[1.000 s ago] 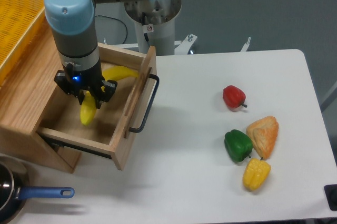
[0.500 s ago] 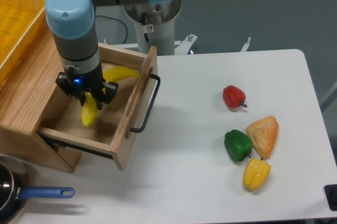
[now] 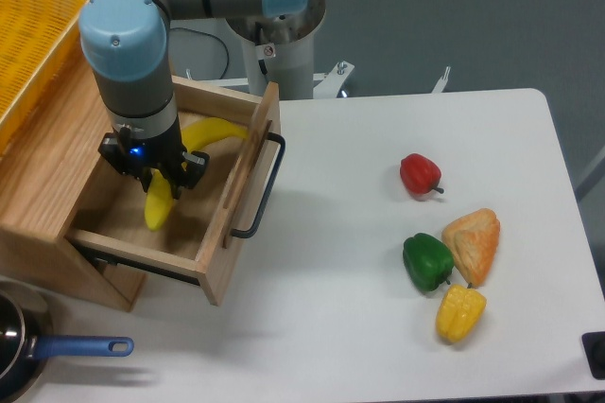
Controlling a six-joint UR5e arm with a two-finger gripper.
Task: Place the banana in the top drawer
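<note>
Landmark: the top drawer (image 3: 213,250), pulled out from its wooden cabinet (image 3: 38,171) toward the open table (image 3: 378,308), black bar handle (image 3: 260,187) on its front panel.
Hand: the hand (image 3: 157,176) hangs inside the drawer's opening, over its middle, fingers pointing down.
Hand state: the fingers sit on either side of the banana, but whether they are clamped on it or just parted cannot be told from this view.
Banana: the banana (image 3: 216,131) lies within the drawer walls; one end shows toward the drawer's upper right corner in this view, the other end shows below the hand, nearer the drawer's lower side.
Key relation: the banana's long axis runs slantwise across the drawer's width, passing directly under the hand, so the hand is above its middle.
Judgement: placement looks nearly done; the banana seems low enough to let go.
Beyond the drawer: peppers (image 3: 420,174), bread (image 3: 459,313), well apart, on the handle side.
</note>
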